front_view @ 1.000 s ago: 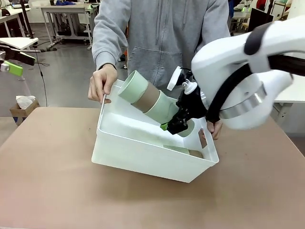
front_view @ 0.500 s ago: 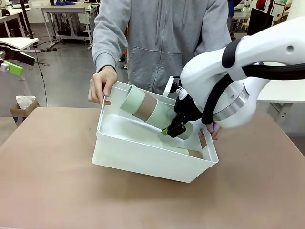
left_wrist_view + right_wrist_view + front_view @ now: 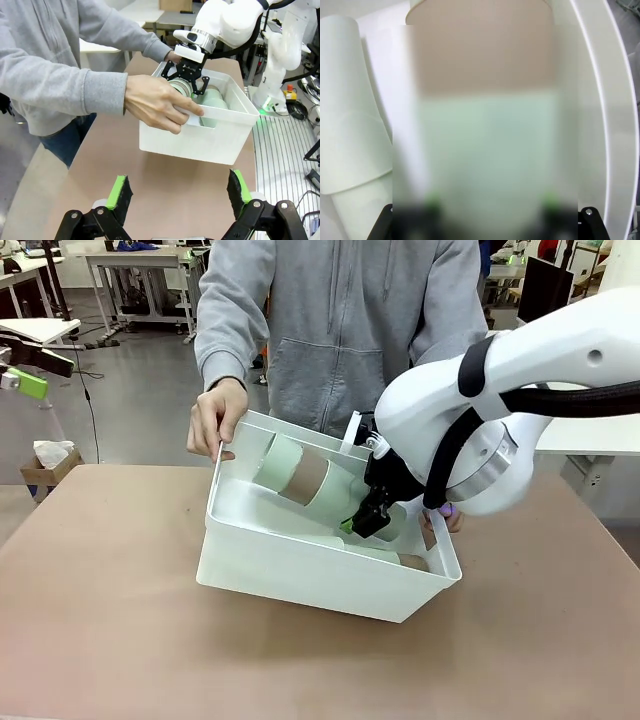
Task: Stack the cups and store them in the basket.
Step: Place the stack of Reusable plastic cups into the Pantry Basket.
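Compared with a second ago, your right end effector [image 3: 366, 521] has come lower and the nested stack of cups [image 3: 305, 476] it pinches now sits deeper in the basket [image 3: 300, 570], its open mint mouth below the far rim rather than above it. The stack lies tilted, mouth toward 10 o'clock, a tan-brown band between mint sections. The basket rests on the worktop [image 3: 110, 610] at centre, tipped up at its left end by the person's hand [image 3: 216, 418] at 10 o'clock on the rim; that hand has not shifted.

You can make out more cups lying on the basket floor [image 3: 395, 558], but the near wall hides most of them, so their number is unclear. The right wrist view is largely blurred over the held stack. The person's other hand [image 3: 448, 517] is mostly hidden behind the arm.

Your left end effector [image 3: 179, 192] is spread wide, empty, above the worktop.
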Controlling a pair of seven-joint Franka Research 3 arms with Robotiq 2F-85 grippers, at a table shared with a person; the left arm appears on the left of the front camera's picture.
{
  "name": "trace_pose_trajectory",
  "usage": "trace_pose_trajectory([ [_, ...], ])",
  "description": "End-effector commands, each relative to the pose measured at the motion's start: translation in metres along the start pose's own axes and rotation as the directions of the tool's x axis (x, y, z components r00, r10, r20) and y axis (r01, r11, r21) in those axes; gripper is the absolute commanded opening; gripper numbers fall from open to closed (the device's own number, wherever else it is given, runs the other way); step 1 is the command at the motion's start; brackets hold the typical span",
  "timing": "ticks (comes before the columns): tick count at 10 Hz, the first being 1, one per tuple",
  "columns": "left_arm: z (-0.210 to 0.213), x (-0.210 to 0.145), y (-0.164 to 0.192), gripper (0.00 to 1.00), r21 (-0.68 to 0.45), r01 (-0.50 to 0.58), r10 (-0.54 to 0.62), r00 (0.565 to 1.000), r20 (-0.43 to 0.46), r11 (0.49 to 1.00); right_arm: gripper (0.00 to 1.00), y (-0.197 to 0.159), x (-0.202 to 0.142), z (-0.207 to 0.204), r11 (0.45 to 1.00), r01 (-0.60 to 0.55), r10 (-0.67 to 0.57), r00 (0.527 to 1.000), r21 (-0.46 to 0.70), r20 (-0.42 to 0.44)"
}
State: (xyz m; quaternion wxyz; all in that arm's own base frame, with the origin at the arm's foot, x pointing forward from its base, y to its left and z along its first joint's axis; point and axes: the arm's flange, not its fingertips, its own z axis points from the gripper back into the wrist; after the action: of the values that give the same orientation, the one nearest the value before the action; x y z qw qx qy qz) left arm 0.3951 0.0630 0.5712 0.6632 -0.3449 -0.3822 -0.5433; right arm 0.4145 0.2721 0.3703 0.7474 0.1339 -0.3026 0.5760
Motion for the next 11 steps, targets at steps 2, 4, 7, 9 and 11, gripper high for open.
trace_pose_trajectory([
  [2,0.003,0.003,-0.001,1.0,-0.003,-0.011,0.011,1.0,0.017,1.0,0.86,0.003,-0.009,0.004,1.0,-0.012,0.011,1.0,-0.02,-0.014],
  [4,0.003,0.003,-0.001,1.0,-0.003,-0.011,0.011,1.0,0.017,1.0,0.86,0.0,-0.012,-0.006,1.0,-0.011,0.011,1.0,-0.005,-0.016],
  [7,0.003,0.003,-0.001,1.0,-0.003,-0.011,0.011,1.0,0.017,1.0,0.86,-0.009,-0.018,-0.017,0.999,-0.037,0.036,0.999,0.04,0.013],
  [9,0.003,0.003,-0.001,1.0,-0.003,-0.011,0.011,1.0,0.017,1.0,1.0,-0.02,-0.014,-0.025,0.998,-0.034,0.032,0.999,0.046,0.042],
  [11,0.003,0.003,-0.001,1.0,-0.003,-0.011,0.011,1.0,0.017,1.0,1.0,-0.024,-0.012,-0.014,0.998,-0.036,0.031,0.996,0.054,0.081],
])
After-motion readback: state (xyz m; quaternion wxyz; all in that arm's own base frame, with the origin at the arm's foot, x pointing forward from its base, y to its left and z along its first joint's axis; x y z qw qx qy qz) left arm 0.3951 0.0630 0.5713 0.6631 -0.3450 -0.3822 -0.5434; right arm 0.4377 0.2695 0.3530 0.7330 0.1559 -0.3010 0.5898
